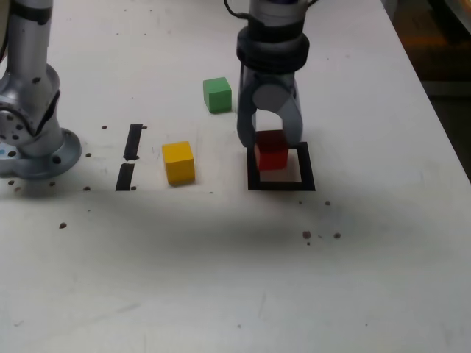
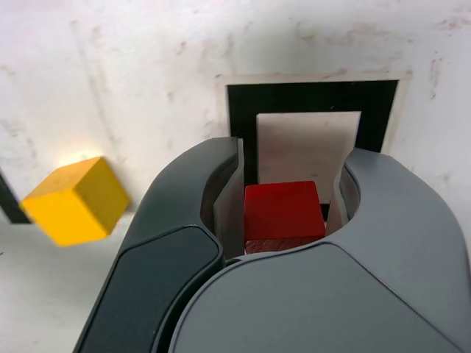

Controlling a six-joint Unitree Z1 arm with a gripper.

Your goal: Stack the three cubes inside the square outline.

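Red cube (image 1: 271,150) gripped between gripper (image 1: 271,141) jaws over the square outline (image 1: 281,185) — yellow cube (image 1: 179,162) and green cube (image 1: 217,94) outside it, unstacked.

red cube (image 1: 272,150), yellow cube (image 1: 179,162), green cube (image 1: 217,95), black square outline (image 1: 282,183).

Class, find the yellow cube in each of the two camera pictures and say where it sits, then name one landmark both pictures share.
Exterior view: the yellow cube stands on the white table, between the two short black tape strips and the square outline.
Wrist view: the yellow cube shows beside the pincer, apart from it.
Shared landmark: the square outline with the red cube at it.
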